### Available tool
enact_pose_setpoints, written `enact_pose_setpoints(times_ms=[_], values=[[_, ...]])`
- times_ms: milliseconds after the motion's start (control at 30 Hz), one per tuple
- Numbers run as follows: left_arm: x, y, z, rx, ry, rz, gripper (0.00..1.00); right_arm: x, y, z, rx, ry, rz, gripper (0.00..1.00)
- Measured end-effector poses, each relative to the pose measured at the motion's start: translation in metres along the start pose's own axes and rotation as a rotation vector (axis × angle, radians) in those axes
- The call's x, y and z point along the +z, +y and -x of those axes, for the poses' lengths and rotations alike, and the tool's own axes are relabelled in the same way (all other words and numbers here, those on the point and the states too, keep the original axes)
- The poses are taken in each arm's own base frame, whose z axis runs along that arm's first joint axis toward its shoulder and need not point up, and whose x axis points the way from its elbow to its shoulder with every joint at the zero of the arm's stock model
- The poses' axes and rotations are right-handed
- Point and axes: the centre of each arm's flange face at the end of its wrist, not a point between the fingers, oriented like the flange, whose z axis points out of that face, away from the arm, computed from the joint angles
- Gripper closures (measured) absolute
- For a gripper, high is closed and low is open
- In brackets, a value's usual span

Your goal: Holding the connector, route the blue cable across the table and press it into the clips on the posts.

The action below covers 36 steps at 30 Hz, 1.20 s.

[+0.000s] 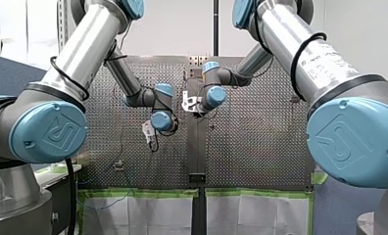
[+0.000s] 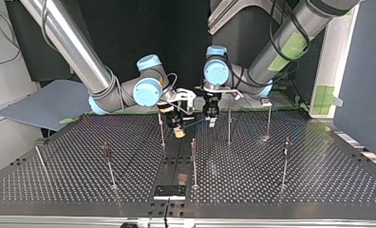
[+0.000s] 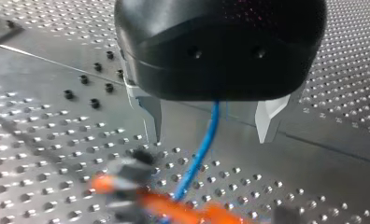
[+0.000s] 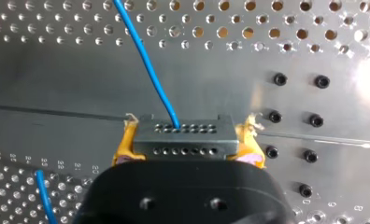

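a robotics lab, shown by its perforated table [image 2: 295,190] and posts [image 2: 194,164].

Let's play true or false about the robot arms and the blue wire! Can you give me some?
1. My right gripper holds the grey connector. True.
2. My left gripper squeezes the blue cable. False: its fingers are open, and the cable passes between them, touching neither.
3. Thin posts stand on the table. True.
4. The table is smooth wood. False: it is metal, full of holes.
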Motion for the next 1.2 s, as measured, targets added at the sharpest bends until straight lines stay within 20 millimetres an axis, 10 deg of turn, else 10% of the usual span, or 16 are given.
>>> enact_pose_setpoints(times_ms=[400, 467, 500, 667, 1200], values=[[0.009, -0.002, -0.008, -0.016, -0.012, 0.012, 0.00, 0.000, 0.001, 0.000, 0.000, 0.001, 0.002, 1.00], [0.009, -0.003, -0.008, -0.015, -0.014, 0.011, 0.36, 0.000, 0.001, 0.000, 0.000, 0.001, 0.002, 1.00], [0.009, -0.003, -0.008, -0.014, -0.015, 0.010, 0.36, 0.000, 0.001, 0.000, 0.000, 0.001, 0.002, 1.00], [0.009, -0.006, -0.008, -0.012, -0.021, 0.005, 1.00, 0.001, 0.002, 0.000, 0.001, 0.002, 0.004, 1.00], [0.001, -0.012, 0.022, -0.018, -0.061, 0.037, 1.00, -0.002, 0.006, -0.008, 0.002, 0.012, 0.007, 1.00]])
